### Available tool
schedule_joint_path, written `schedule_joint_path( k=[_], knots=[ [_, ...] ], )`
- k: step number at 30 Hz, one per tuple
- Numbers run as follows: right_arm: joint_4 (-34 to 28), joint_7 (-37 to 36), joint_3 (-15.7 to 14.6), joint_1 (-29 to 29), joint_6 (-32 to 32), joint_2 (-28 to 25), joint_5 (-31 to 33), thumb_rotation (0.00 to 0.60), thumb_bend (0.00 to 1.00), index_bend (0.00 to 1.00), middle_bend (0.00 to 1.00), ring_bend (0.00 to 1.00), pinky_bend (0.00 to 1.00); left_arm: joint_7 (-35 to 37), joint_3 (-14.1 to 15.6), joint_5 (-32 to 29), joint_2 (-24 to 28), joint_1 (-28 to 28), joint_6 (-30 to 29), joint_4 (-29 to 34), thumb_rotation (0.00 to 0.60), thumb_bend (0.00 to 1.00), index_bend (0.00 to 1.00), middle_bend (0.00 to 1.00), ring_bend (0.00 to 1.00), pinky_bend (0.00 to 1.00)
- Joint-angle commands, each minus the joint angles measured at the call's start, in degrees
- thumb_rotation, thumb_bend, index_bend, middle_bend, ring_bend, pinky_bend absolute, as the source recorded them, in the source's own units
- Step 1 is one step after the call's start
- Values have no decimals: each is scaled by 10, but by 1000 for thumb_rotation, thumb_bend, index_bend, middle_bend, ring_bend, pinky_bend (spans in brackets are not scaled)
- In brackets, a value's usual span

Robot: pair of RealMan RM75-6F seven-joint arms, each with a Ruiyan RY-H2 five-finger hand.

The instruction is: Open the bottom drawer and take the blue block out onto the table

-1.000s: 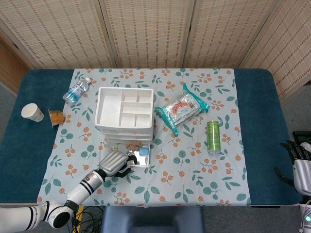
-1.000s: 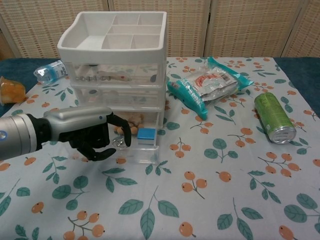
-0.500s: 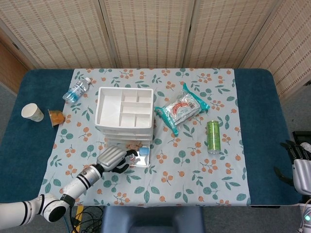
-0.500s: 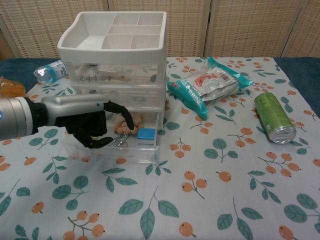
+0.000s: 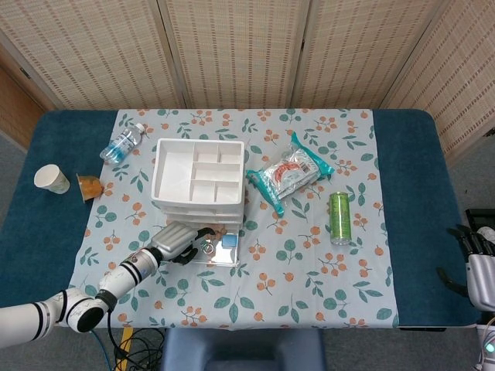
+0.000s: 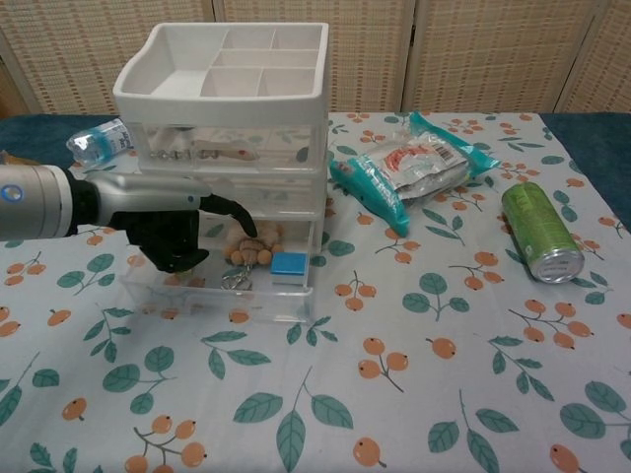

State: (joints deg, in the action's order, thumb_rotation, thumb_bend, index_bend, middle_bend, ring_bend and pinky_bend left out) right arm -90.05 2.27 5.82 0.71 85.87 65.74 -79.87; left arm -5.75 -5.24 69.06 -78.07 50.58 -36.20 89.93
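Covering most of the table (image 5: 31,247) is a floral cloth (image 5: 309,278), and on it stands the white organiser (image 5: 199,176), its bottom drawer (image 6: 212,296) pulled out toward the robot. To the right of it lie a snack bag (image 5: 289,171) and, further right, a green can (image 5: 338,217) on its side. The left hand (image 6: 173,225) reaches from the left into the open drawer, fingers (image 6: 237,216) curled downward over the left part of it; as far as I can see it holds nothing (though its underside is hidden from both cameras). The right hand (image 5: 473,259) sits far off at the table's right edge, only partly in sight, and I cannot tell how its fingers stand. A water bottle (image 5: 121,144) lies behind the organiser to the left, with a paper cup (image 5: 51,178) and an orange cup (image 5: 90,186) near it. The blue block (image 6: 288,263) rests inside the drawer at its right end, just beside a small brown toy (image 6: 246,247), apart from the fingers.
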Motion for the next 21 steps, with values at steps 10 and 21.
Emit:
schedule_joint_path(
  k=[10,21],
  knots=[
    [4,-3,0,1,-4,2,2,600,267,188,153,210,215,-44,7,-22,-27,23,4,-24,600,585,147,965,1000,1000],
    [7,-5,-1,2,-9,3,5,600,268,188,153,214,215,-28,-2,-37,-37,59,53,-44,600,584,147,964,1000,1000]
  ],
)
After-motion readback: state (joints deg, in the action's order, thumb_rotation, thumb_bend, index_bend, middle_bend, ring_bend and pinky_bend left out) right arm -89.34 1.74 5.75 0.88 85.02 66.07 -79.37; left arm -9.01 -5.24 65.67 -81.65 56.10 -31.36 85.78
